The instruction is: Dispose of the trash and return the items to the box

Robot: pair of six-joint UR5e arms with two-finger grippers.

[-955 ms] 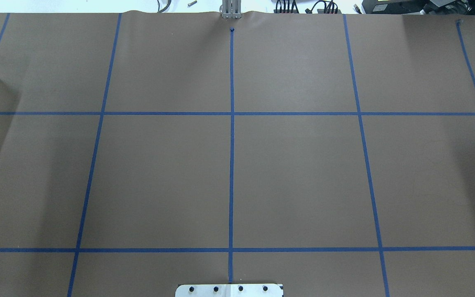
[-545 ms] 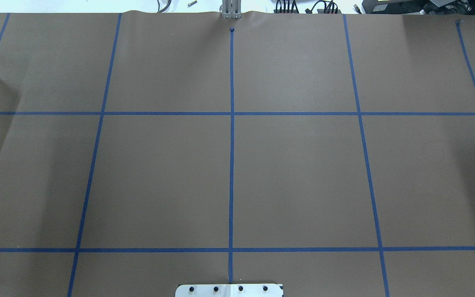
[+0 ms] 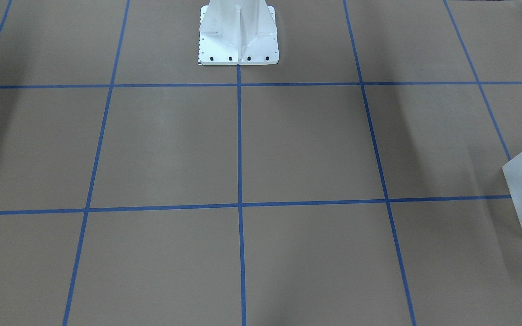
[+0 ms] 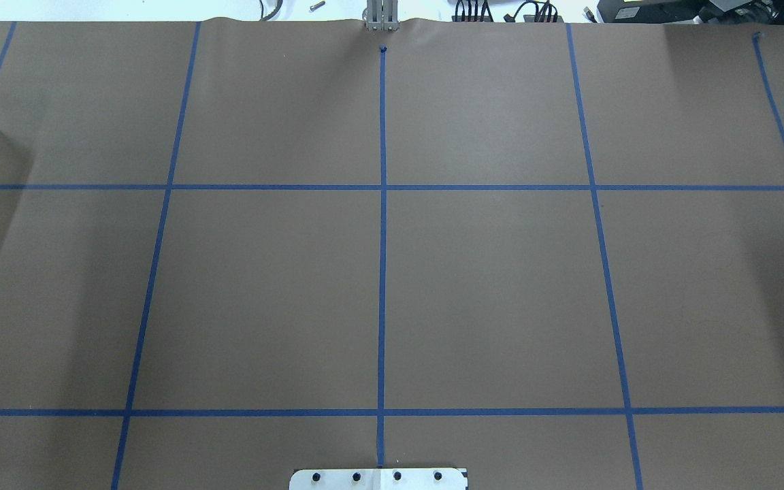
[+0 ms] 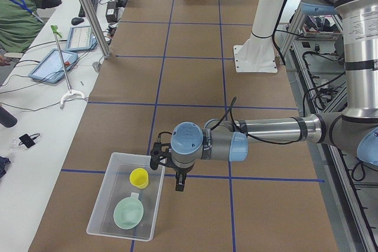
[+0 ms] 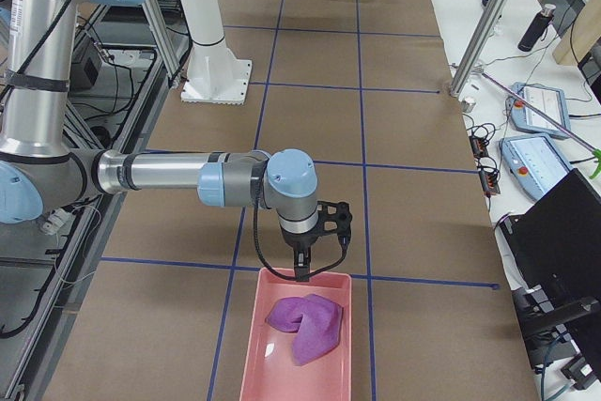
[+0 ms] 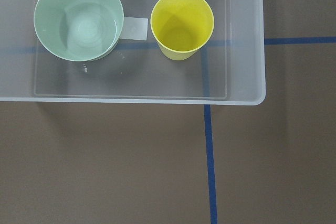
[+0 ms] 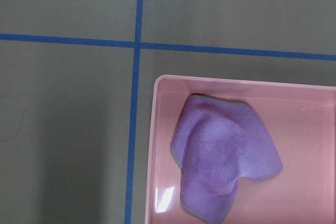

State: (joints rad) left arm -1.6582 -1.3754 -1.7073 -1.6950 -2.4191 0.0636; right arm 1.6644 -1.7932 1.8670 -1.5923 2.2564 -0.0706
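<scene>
Seen from the robot's left end of the counter (image 4: 501,286), the nearest thing is the box (image 5: 108,194), which lies flat on the brown paper. Both items are inside it. The mint-green bowl (image 5: 128,212) stands at the nearer end and the yellow cup (image 5: 139,177) just beyond it. Both are upright, mouths up, and a little apart (the left wrist view shows a gap between them, with a small white label on the box floor there).

Just beside the box's long wall, on the cup's side, the left hand (image 5: 178,184) hangs above a blue tape line (image 5: 260,179), clear of the counter. It holds nothing that can be seen, and I cannot tell whether its fingers are apart or together.

Farther along stands the white pedestal base (image 3: 238,40).

At the far end the right hand (image 6: 300,269) hangs over the short rim of a pink tray (image 6: 252,363), and its fingers are equally unreadable. A crumpled purple cloth (image 6: 305,321) lies in the tray.
</scene>
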